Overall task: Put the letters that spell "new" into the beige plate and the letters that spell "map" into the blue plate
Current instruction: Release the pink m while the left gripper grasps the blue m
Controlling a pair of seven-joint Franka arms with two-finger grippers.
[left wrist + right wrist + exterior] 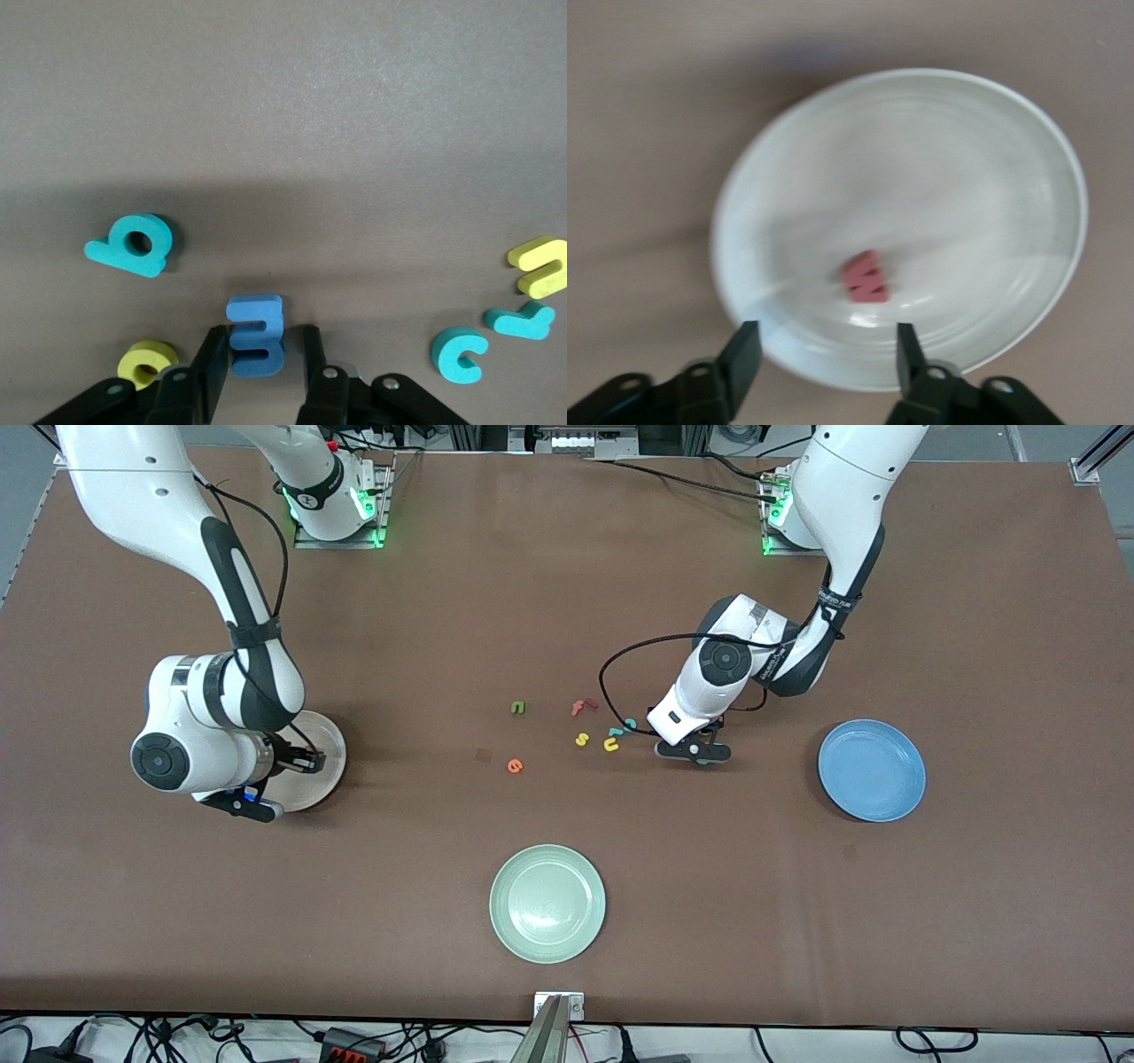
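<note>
**A:** Hovering over the beige plate (1010,115) was the right gripper (828,341), its fingers (744,350) spread wide and holding nothing. The pink-red w (866,277) lay flat inside that plate, under the gap between them.

**B:** And the left gripper (261,332) was low at the bench (797,921), fingers (213,354) narrow on either side of the blue m (255,335). One finger looked to touch it and the other stood just off it, so no firm grip.

**A:** The teal p (133,245) and yellow a (146,363) lay near that m on the bench, apart from each other.

**B:** The blue plate (872,771) sat toward the left arm's end, well apart from them.

**A:** Mid-bench, the dark green n (517,708) and orange e (515,765) lay loose, the e nearer the front camera
</note>
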